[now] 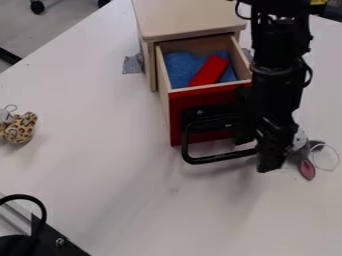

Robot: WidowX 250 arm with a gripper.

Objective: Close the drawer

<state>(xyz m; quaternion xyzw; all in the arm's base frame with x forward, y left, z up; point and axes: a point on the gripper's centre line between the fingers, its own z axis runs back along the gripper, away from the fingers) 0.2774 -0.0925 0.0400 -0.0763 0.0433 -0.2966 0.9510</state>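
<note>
White counter carries a pale wooden cabinet with its red-fronted wooden drawer pulled out. Inside the drawer, a red oblong block lies on fuzzy blue material. At the drawer's black handle hangs the black gripper; whether it is released or clenched, I cannot tell.

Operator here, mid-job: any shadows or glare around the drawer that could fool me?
Camera view: soft, faint shadows on the white table below the drawer, no harsh glare there; the drawer's black handle and the black gripper nearly merge where they overlap, so their contact is hard to judge.
</note>
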